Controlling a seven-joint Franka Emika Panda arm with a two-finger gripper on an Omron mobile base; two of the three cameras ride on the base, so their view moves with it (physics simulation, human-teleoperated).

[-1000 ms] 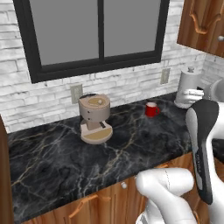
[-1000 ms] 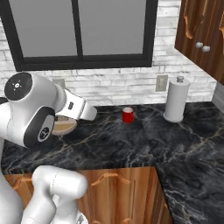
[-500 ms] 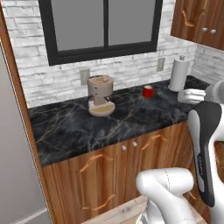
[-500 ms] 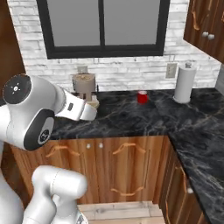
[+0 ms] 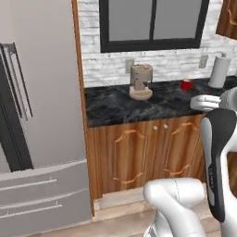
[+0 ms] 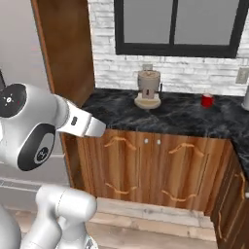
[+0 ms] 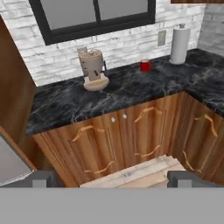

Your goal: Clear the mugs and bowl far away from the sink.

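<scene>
A small glossy red mug [image 5: 186,84] stands upright on the black marbled stone counter [image 5: 115,104], near the white brick back wall and below the dark-framed window [image 5: 152,24]. To its left on the same counter, well apart from it, stands the tan coffee machine [image 5: 141,82] with a round base. To the right of the mug, near the corner of the counter, stands a white roll of paper towels [image 5: 219,70] on its upright holder. Under the counter there are brown wooden cabinet doors [image 6: 160,165] with small round knobs. On the left side of the counter a tall wooden panel [image 6: 63,46] rises, and beside it is a grey refrigerator [image 5: 37,115] with long dark handles. In the hand view the gripper [image 7: 113,180] looks from a distance toward the counter; its two dark finger tips [image 7: 41,179] stand wide apart at the bottom of the view, with nothing between them, so it is released and grasps nothing. It is well apart from the red mug [image 7: 145,65].
</scene>
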